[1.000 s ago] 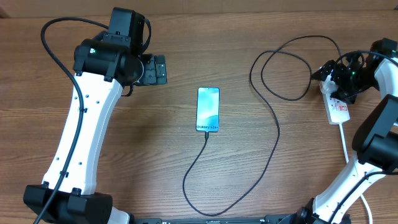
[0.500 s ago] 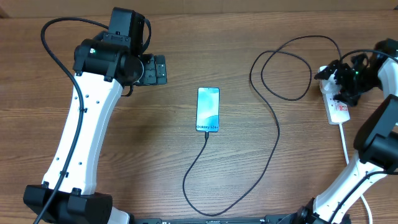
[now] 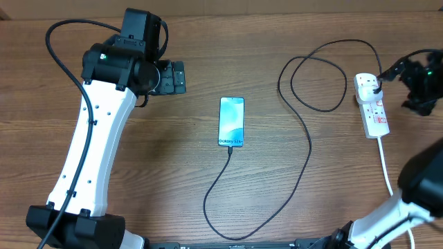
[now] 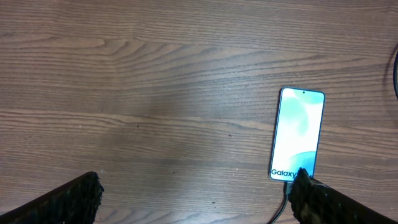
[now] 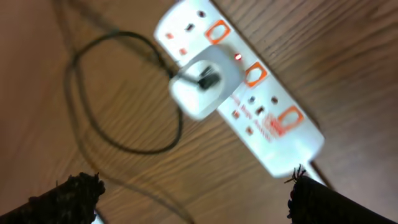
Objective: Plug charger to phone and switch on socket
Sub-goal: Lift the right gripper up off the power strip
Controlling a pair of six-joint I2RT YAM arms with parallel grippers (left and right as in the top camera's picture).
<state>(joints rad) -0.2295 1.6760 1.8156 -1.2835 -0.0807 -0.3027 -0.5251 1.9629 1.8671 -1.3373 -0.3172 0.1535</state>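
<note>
The phone lies flat mid-table with its teal screen lit; it also shows in the left wrist view. The black charger cable runs from the phone's bottom edge, loops round the front and goes up to its plug in the white socket strip. In the right wrist view the plug sits in the strip and a small red light glows beside it. My right gripper is open and empty, just right of the strip. My left gripper is open and empty, left of the phone.
The strip's white cord runs toward the front edge at the right. Loops of black cable lie left of the strip. My left arm stretches along the table's left side.
My right gripper has moved right, off the socket strip, which now shows fully. The left arm, phone and cable have not moved.
</note>
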